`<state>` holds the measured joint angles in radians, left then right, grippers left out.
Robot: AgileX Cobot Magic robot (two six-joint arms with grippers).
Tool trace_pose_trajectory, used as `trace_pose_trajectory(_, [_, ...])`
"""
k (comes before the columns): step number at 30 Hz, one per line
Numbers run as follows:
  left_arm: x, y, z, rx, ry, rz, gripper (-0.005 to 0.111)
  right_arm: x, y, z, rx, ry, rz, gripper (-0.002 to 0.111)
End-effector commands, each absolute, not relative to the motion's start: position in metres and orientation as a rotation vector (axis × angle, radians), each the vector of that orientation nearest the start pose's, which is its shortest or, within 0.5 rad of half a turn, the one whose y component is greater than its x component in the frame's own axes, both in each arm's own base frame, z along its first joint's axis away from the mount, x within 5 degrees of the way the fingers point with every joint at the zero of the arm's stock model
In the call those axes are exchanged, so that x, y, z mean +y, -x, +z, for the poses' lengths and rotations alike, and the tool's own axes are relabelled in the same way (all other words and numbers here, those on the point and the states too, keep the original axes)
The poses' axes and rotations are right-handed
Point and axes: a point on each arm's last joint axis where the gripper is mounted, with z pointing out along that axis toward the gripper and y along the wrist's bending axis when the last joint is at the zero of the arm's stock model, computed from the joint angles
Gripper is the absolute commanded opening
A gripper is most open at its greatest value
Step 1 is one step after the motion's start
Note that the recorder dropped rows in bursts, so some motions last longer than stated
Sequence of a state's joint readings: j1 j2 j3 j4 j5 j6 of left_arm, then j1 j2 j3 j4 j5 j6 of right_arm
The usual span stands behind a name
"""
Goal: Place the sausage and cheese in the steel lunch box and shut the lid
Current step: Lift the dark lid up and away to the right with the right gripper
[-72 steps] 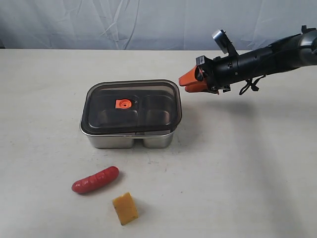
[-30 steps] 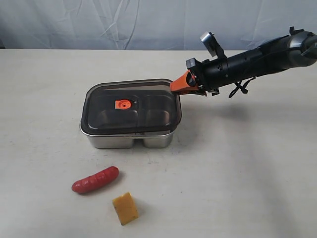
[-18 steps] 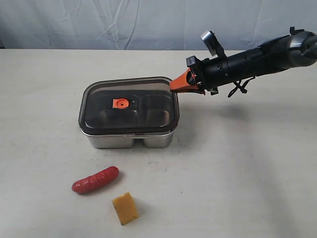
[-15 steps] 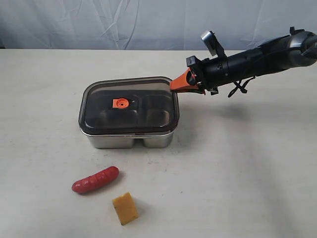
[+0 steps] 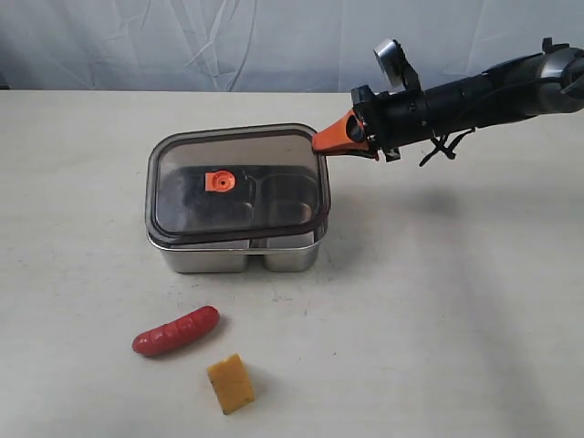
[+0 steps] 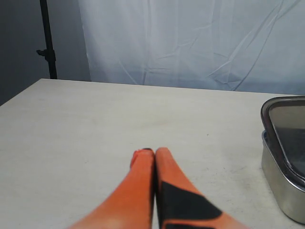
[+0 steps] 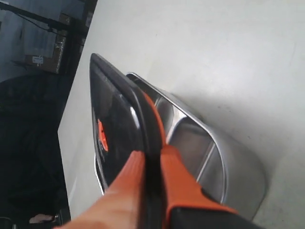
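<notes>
Orange fingers [image 7: 177, 183] of the right gripper [image 5: 321, 144] pinch the far right corner of the lid [image 5: 237, 178], tilting it up off the lunch box [image 5: 239, 259] beneath. Opening is the step in hand; next the lid likely needs carrying clear. The sausage [image 5: 176, 330] and cheese [image 5: 230, 383] lie in front of the lunch box, well away. The arm reaches in nearly level; the left gripper [image 6: 155, 157] is closed, empty.

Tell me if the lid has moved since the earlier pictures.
Yes. The lid has risen off the lunch box, which stays put; the right gripper pinches its far right corner.
</notes>
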<state>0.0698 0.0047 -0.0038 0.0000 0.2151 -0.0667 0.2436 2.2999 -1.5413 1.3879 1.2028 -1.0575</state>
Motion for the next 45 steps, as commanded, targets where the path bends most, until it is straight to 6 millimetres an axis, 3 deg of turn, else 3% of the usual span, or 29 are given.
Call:
trace_pose_trajectory(1, [0.004,-0.056,0.195,1.686,0.108,0.005,0.000,0.185,-0.417,0.150,2.246,0.571,1.669,-0.001])
trace_pose_trajectory(5, [0.004,-0.056,0.195,1.686,0.108,0.005,0.000,0.182,-0.420,0.163,2.207,0.571,1.659,-0.001])
trace_pose_trajectory(7, [0.004,-0.056,0.195,1.686,0.108,0.005,0.000,0.174,-0.421,0.178,2.172,0.582,1.631,-0.001])
trace_pose_trajectory(11, [0.004,-0.056,0.195,1.686,0.108,0.005,0.000,0.151,-0.420,0.228,2.073,0.613,1.542,-0.001])
trace_pose_trajectory(13, [0.004,-0.056,0.195,1.686,0.108,0.005,0.000,0.133,-0.412,0.263,2.036,0.675,1.434,-0.001])
trace_pose_trajectory(16, [0.004,-0.056,0.195,1.686,0.108,0.005,0.000,0.110,-0.393,0.300,2.059,0.847,1.196,-0.001])
trace_pose_trajectory(19, [0.004,-0.056,0.195,1.686,0.108,0.005,0.000,0.089,-0.369,0.334,2.157,0.975,0.768,-0.001])
trace_pose_trajectory(24, [0.004,-0.056,0.195,1.686,0.108,0.005,0.000,0.075,-0.345,0.380,2.088,0.939,0.470,-0.001])
trace_pose_trajectory(28, [0.004,-0.056,0.195,1.686,0.108,0.005,0.000,0.067,-0.324,0.401,2.076,0.983,0.314,-0.001])
trace_pose_trajectory(32, [0.004,-0.056,0.195,1.686,0.108,0.005,0.000,0.061,-0.316,0.395,2.165,1.107,0.135,-0.001])
trace_pose_trajectory(34, [0.004,-0.056,0.195,1.686,0.108,0.005,0.000,0.069,-0.314,0.383,2.230,1.149,0.071,-0.001])
trace_pose_trajectory(39, [0.004,-0.056,0.195,1.686,0.108,0.005,0.000,0.107,-0.301,0.337,2.266,1.345,-0.086,-0.001])
trace_pose_trajectory(45, [0.004,-0.056,0.195,1.686,0.108,0.005,0.000,0.149,-0.262,0.277,2.346,1.547,-0.229,-0.001])
